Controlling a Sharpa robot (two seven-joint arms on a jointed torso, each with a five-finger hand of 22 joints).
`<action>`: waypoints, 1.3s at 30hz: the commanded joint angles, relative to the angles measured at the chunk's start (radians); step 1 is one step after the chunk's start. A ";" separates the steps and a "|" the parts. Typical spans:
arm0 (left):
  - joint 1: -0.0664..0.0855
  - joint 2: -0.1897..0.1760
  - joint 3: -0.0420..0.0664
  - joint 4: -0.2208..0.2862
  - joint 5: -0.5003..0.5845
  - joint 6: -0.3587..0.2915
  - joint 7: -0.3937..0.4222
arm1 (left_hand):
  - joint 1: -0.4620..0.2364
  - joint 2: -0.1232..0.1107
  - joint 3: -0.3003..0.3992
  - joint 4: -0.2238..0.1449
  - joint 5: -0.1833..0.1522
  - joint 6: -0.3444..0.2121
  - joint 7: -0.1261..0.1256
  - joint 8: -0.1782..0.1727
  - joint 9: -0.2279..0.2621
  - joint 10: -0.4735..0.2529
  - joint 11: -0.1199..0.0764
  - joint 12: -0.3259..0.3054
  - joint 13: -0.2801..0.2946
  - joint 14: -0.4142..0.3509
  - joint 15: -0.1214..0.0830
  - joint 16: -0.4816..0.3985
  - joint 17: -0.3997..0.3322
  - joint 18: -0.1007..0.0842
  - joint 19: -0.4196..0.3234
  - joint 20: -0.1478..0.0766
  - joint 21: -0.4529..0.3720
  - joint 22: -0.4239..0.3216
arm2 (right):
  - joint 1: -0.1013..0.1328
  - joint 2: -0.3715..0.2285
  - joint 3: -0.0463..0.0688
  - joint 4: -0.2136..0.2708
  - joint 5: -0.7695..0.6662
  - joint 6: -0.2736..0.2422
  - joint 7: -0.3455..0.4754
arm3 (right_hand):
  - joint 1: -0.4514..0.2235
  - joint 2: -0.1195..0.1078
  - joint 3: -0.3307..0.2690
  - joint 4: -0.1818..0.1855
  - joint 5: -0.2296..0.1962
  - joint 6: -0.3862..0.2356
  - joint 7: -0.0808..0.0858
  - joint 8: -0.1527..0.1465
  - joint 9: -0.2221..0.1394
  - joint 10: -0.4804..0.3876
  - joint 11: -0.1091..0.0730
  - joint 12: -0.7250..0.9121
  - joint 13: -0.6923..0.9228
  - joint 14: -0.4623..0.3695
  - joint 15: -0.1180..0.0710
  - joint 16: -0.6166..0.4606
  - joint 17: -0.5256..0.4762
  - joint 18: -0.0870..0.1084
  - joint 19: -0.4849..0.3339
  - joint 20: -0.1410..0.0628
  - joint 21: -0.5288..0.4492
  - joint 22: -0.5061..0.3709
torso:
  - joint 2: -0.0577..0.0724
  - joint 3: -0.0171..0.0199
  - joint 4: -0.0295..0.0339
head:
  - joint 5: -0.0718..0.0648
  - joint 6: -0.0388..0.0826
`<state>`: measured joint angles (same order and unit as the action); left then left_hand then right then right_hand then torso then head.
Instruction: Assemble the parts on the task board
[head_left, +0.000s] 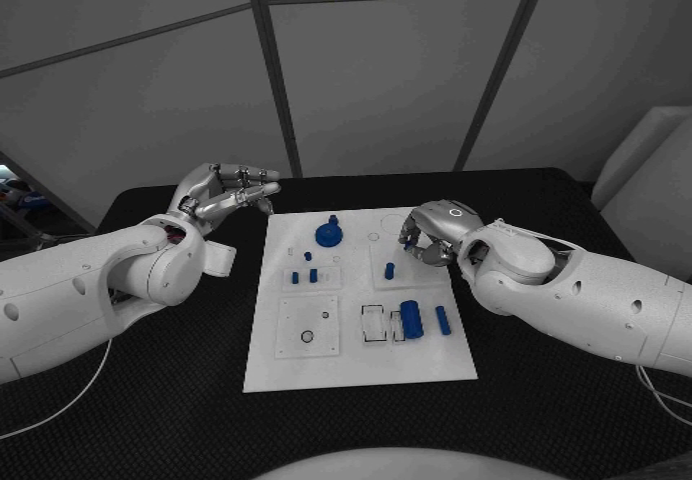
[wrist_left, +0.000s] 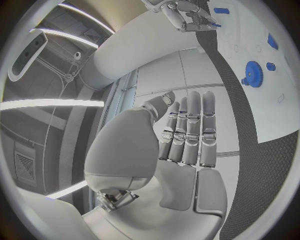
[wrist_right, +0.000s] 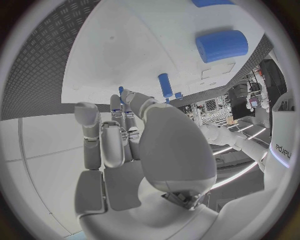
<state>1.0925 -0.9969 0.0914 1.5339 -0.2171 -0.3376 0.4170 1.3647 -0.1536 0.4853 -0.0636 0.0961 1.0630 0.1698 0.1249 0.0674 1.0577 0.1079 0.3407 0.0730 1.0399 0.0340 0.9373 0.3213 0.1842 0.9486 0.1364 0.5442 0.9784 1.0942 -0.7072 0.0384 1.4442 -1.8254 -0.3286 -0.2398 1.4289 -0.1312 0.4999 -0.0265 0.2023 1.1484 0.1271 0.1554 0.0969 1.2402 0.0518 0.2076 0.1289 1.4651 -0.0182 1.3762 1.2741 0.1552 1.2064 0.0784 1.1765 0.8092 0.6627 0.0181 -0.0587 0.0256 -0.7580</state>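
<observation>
The white task board (head_left: 289, 362) lies in the middle of the table. On it are a blue gear-like part (head_left: 329, 235), small blue pegs (head_left: 304, 274), one peg (head_left: 389, 270), a thick blue cylinder (head_left: 411, 318) and a thinner one (head_left: 443, 320). My left hand (head_left: 224, 195) is raised beyond the board's far left corner, fingers (wrist_left: 187, 130) straight and side by side, holding nothing. My right hand (head_left: 426, 240) hovers over the board's far right part, just above that single peg. A small blue tip (wrist_right: 120, 89) shows at its thumb and fingertips (wrist_right: 128, 96); whether it is pinched is unclear.
The board has clear rectangular insets (head_left: 307, 327) and an outlined slot (head_left: 378, 324) beside the thick cylinder. Black table (head_left: 144, 400) surrounds the board on all sides. A white block (head_left: 642, 170) stands past the table's far right corner.
</observation>
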 joint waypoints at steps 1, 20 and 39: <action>0.001 0.000 0.001 -0.002 0.003 -0.002 0.002 | -0.001 0.009 -0.006 -0.002 -0.003 -0.007 0.002 -0.005 -0.001 -0.010 0.002 0.004 -0.001 -0.004 0.005 -0.003 -0.002 -0.002 0.002 0.003 -0.004 -0.002 | 0.002 -0.013 0.001 0.032 -0.005 -0.033 -0.004 | -0.003 0.009 -0.001 -0.004 0.000 0.007 -0.001 0.005 0.001 0.006 0.000 -0.004 0.002 0.050 -0.008 0.003 0.002 -0.016 0.007 0.001 0.007 0.003 | -0.001 0.0000 -0.0008 | 0.001 0.002; 0.001 0.004 0.001 -0.003 0.003 0.000 0.002 | -0.001 0.010 -0.009 -0.003 -0.003 -0.008 0.003 -0.005 -0.001 -0.016 0.004 0.004 -0.002 -0.004 0.005 -0.005 -0.003 -0.002 0.003 0.004 -0.007 -0.004 | 0.003 -0.013 0.011 0.251 0.038 -0.058 0.013 | -0.003 0.008 -0.002 -0.005 0.000 0.008 -0.001 0.005 0.001 0.007 0.000 -0.005 0.002 0.050 -0.009 0.004 0.003 -0.017 0.009 0.000 0.010 0.008 | 0.001 -0.0016 0.0017 | 0.036 0.006; 0.002 0.031 0.001 -0.008 0.003 0.003 -0.002 | -0.001 0.011 -0.011 -0.004 -0.003 -0.009 0.004 -0.005 -0.001 -0.020 0.005 0.004 -0.003 -0.004 0.006 -0.006 -0.005 -0.002 0.004 0.004 -0.008 -0.005 | -0.049 0.116 0.006 0.180 0.084 -0.020 0.045 | -0.005 0.010 -0.002 -0.006 0.001 0.005 0.000 0.001 0.000 0.004 0.001 -0.010 0.002 0.050 -0.008 0.003 0.000 -0.016 0.005 0.000 0.007 0.001 | 0.002 -0.0033 0.0043 | 0.131 -0.023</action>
<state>1.0928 -0.9670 0.0914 1.5240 -0.2162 -0.3380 0.4126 1.3647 -0.1536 0.4807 -0.0683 0.0961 1.0594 0.1733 0.1249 0.0676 1.0436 0.1147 0.3407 0.0715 1.0400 0.0340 0.9374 0.3178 0.1840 0.9485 0.1363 0.5403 0.9741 1.0447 -0.5922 0.0442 1.6261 -1.7569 -0.3580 -0.2117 1.4244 -0.1271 0.4994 -0.0261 0.1966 1.1461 0.1252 0.1555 0.0955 1.2398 0.0522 0.2029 0.1288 1.4651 -0.0182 1.3762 1.2757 0.1552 1.2063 0.0784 1.1800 0.8107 0.6644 0.0155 -0.0566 0.1526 -0.7785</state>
